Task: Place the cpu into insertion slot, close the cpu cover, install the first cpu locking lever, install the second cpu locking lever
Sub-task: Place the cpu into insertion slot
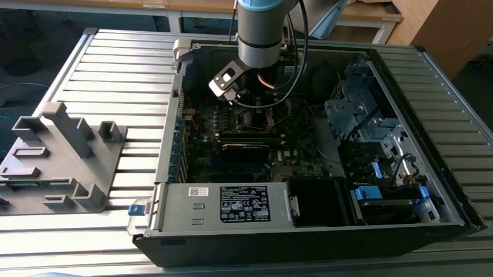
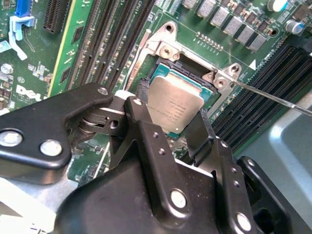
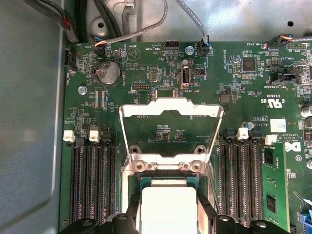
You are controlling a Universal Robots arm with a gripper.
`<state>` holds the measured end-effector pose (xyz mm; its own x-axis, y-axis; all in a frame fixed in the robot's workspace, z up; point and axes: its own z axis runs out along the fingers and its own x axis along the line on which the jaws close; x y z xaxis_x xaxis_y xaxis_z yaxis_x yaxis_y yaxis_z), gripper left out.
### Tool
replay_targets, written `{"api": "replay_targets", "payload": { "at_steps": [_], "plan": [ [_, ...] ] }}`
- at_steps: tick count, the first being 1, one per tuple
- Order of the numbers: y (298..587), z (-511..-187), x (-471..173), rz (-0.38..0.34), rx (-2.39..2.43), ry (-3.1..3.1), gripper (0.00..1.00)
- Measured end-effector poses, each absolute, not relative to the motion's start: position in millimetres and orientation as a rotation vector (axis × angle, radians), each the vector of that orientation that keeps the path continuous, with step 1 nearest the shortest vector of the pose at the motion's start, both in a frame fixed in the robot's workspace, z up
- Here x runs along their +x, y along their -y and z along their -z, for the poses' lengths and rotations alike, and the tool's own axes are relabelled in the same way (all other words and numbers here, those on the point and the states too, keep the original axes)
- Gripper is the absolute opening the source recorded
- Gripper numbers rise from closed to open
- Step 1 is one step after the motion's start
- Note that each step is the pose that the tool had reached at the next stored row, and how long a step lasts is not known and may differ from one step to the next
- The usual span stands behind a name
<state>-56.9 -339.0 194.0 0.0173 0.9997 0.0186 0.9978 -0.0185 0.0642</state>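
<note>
pincer [image 2: 174, 105]: gripping cpu [image 3: 168, 209] by edges, at insertion slot [image 2: 192, 78]
cpu cover [image 3: 170, 109]: open
risk: misaligned release, cpu may seat skewed, pins bent

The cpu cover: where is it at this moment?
In the first wrist view the cpu cover stands swung open from the edge of the insertion slot, between two banks of long black slots, beyond the cpu in the end effector.

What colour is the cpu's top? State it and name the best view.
Silvery-grey metal; the cpu shows best in the second wrist view.
</note>
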Motion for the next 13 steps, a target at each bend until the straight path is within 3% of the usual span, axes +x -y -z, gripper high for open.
{"api": "replay_targets", "payload": {
  "at_steps": [13],
  "plan": [
    [338.3,-193.8,-56.7,-0.091,2.218,-2.177,0.54]
  ]
}}
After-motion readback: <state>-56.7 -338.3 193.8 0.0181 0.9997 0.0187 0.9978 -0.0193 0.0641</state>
